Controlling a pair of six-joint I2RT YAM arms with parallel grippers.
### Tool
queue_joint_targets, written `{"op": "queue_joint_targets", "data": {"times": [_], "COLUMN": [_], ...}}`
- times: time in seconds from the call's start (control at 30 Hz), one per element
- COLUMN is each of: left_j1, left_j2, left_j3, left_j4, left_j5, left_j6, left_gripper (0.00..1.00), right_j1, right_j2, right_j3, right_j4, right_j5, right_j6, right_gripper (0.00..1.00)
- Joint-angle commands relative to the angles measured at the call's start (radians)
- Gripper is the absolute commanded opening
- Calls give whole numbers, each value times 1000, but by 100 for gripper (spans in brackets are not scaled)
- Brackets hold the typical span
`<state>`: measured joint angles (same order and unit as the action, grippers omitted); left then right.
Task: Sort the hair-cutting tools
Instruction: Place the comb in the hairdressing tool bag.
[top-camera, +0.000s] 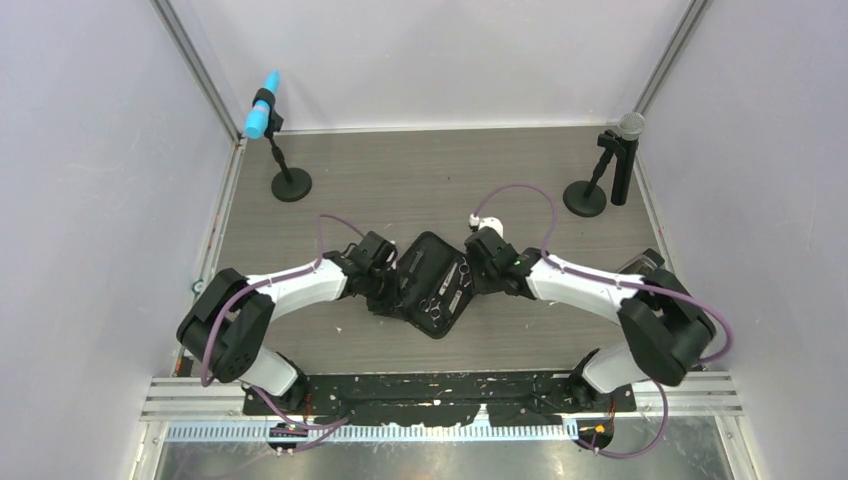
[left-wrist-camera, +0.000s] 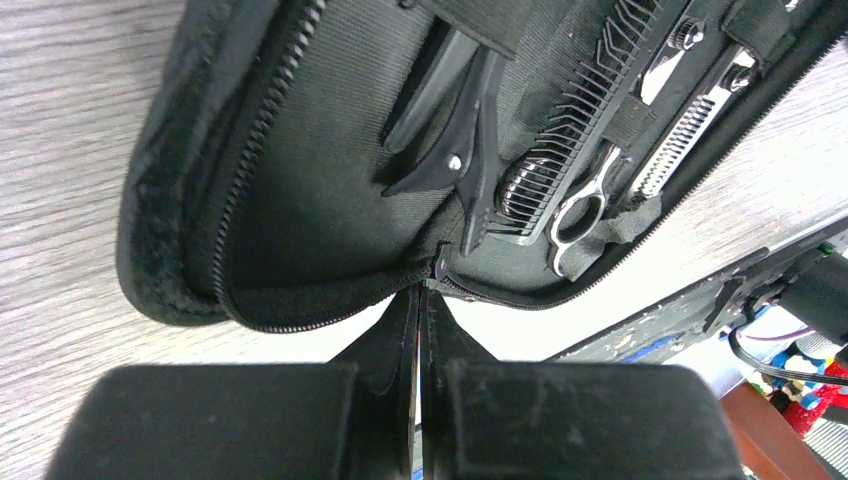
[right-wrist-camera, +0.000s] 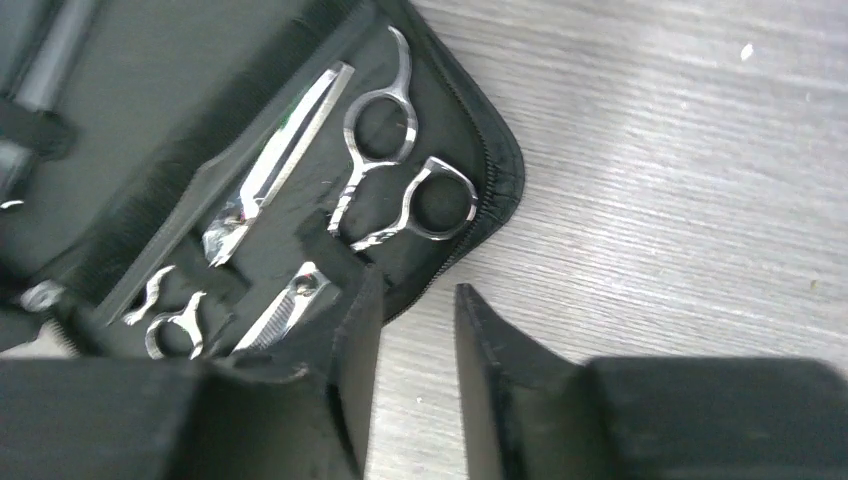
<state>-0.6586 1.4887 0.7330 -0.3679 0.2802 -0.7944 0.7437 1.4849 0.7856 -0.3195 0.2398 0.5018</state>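
A black zip case (top-camera: 432, 283) lies open in the middle of the table with the hair-cutting tools strapped inside. The left wrist view shows two black clips (left-wrist-camera: 455, 130), the black comb (left-wrist-camera: 585, 105) and silver scissors (left-wrist-camera: 590, 200). The right wrist view shows scissors with ring handles (right-wrist-camera: 385, 150), a second pair (right-wrist-camera: 170, 320) and a straight silver blade. My left gripper (left-wrist-camera: 425, 295) is shut at the case's near zip corner (left-wrist-camera: 440, 265), apparently pinching the zip there. My right gripper (right-wrist-camera: 412, 305) is open and empty at the case's right edge, with one finger (right-wrist-camera: 355, 320) over the case.
A microphone with a blue head (top-camera: 265, 115) stands on a round base (top-camera: 291, 184) at the back left. A grey-headed microphone (top-camera: 625, 150) with its base (top-camera: 585, 198) stands at the back right. White walls close in the table on both sides.
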Motion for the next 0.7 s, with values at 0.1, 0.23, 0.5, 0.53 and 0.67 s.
{"op": "queue_joint_targets", "data": {"times": [0.1, 0.23, 0.5, 0.53, 0.67], "left_j1": [12, 11, 12, 12, 12], "left_j2": [3, 1, -2, -6, -15], "left_j3": [21, 27, 31, 32, 39], "left_j4": [-77, -80, -76, -77, -82], "left_j5": [-26, -20, -2, -2, 0], "left_j6": [92, 101, 103, 104, 108], "left_gripper": [0, 0, 0, 0, 0], "right_j1": [-27, -49, -101, -106, -131], "right_j2": [-77, 58, 276, 290, 367], "right_j3": [141, 277, 435, 443, 477], "right_j4": [40, 2, -1, 0, 0], "right_j5": [-173, -204, -267, -274, -323], "right_j6": [-332, -469, -591, -601, -626], "right_gripper": [47, 50, 51, 51, 46]}}
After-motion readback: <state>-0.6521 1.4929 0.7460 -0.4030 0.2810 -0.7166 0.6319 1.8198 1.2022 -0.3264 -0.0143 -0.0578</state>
